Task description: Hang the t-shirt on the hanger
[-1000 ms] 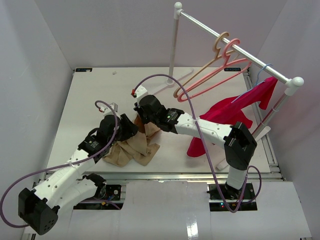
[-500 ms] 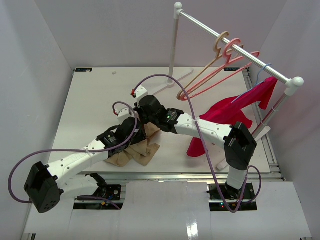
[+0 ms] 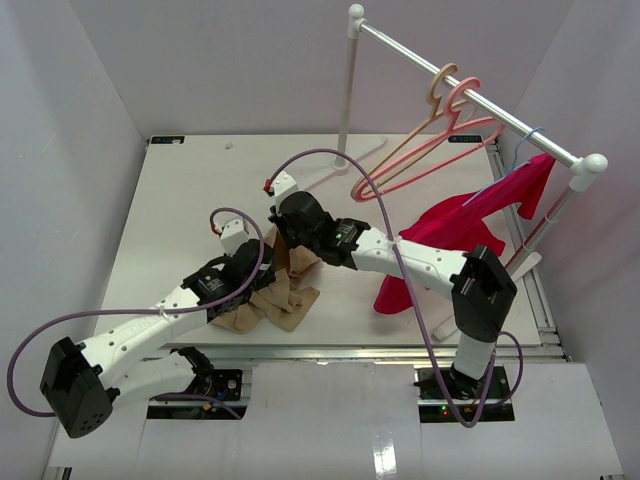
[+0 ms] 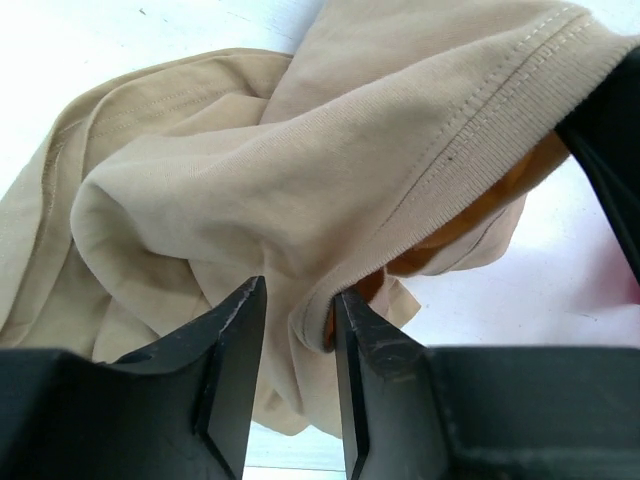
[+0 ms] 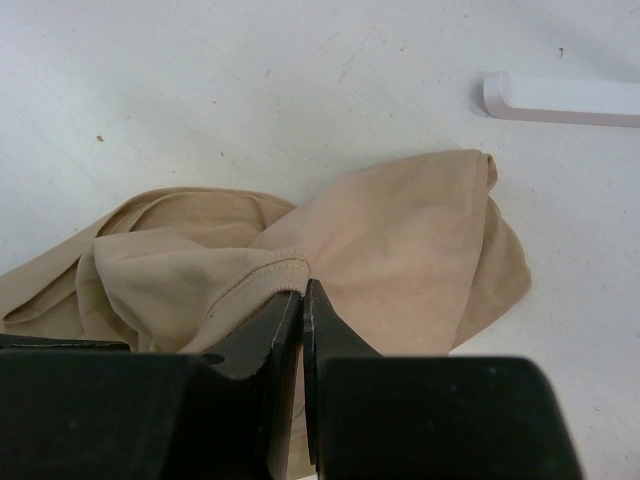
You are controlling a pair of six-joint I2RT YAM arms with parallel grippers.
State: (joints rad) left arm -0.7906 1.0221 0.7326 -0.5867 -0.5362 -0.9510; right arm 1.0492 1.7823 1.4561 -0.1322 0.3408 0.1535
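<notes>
White surface carries everything. The garment rack stands along its right side, with the rail running from a far post to a near-right post. The right arm reaches in from under the rack's near end and the left arm comes from the side away from the rack; both end at the same cloth heap. A magenta-red garment hangs off the rack's near end and drapes down towards the surface. The t-shirt is tan and crumpled in a heap on the surface. It lies left of the rack, nearer the arm bases than the rack's far post and well apart from the rail, so it is not on the hanger yet. The pink hanger hangs on the rack's rail about mid-span, with a peach-tan hanger just beside it on the far-post side. The right gripper is at the heap's edge nearest the rack's far post. Its wrist view shows it closed tight, with the t-shirt's ribbed hem pinched between the tips. The left gripper is on the heap's side away from the rack. In its wrist view the gap is narrow, and a fold of t-shirt next to a stitched hem fills the space between the fingers. Can't tell if that fold is actually clamped.
</notes>
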